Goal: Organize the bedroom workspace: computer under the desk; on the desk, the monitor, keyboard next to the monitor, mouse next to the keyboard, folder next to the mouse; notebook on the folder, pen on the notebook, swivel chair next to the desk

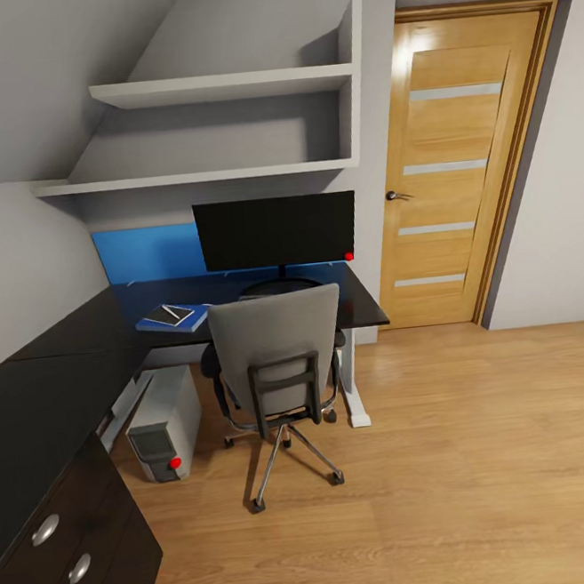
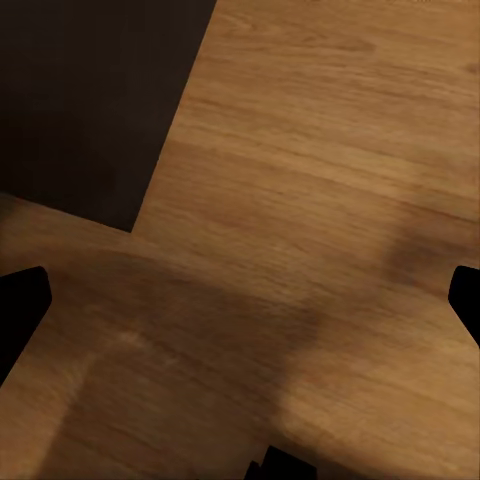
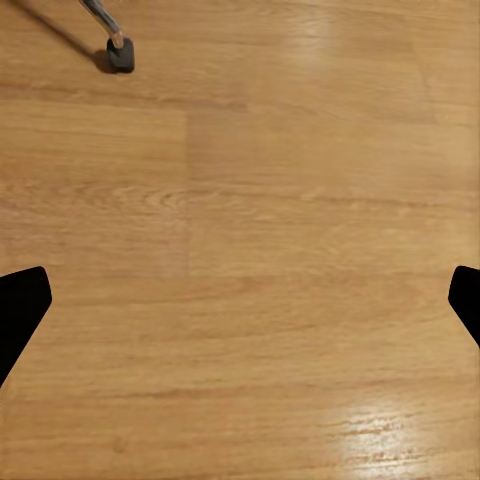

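We see an evenly bright, sharp render with soft lighting; a warm glare sits on the top of the door point(image 1: 447, 45), the floor point(image 3: 380, 440) carries a pale sheen, and broad blurred shadows cross the planks under our left arm

The long black-topped desk point(image 1: 108, 332) with white pedestal legs carries a wide black-fronted monitor point(image 1: 275, 231) on a round black base, and toward its left a flat bright blue folder point(image 1: 174, 320). A thin black notebook point(image 1: 168, 315) lies on the folder, with a whitish pen point(image 1: 172, 311) on it. On the wood plank floor point(image 1: 433, 457) stand a light grey computer tower point(image 1: 164, 422) under the desk and a grey upholstered swivel chair point(image 1: 278, 347) on black castors, drawn up to the desk.
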`<state>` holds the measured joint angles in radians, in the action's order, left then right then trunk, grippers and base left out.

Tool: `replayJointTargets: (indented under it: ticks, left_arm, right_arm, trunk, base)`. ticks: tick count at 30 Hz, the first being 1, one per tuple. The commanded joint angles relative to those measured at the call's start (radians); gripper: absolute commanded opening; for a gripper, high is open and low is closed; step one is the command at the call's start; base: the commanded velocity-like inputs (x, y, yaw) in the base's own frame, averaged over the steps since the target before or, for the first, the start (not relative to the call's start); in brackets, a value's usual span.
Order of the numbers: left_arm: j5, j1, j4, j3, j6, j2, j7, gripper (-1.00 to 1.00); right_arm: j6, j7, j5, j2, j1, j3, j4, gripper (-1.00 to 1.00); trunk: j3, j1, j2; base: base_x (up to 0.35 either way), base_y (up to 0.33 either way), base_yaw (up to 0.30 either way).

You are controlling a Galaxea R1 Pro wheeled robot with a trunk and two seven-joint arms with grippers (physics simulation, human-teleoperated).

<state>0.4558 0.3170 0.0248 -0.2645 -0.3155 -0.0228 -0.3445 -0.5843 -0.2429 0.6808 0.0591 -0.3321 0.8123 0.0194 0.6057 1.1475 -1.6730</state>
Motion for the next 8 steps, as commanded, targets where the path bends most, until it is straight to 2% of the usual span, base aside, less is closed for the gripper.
replayJointTargets:
  ticks: [1, 8]
  left_arm:
    - [0.007, 0.001, 0.000, -0.009, -0.003, 0.000, -0.003, 1.00]
    - [0.007, 0.001, 0.000, -0.009, -0.002, 0.000, -0.004, 1.00]
  right_arm:
    - [-0.002, -0.006, 0.002, 0.001, -0.001, 0.008, 0.002, 1.00]
    - [-0.002, -0.006, 0.002, 0.001, -0.001, 0.008, 0.002, 1.00]
  trunk:
    - [0.001, 0.000, 0.000]
    - [0.001, 0.000, 0.000]
  base:
    - [0.000, 0.000, 0.000]
    - [0.000, 0.000, 0.000]
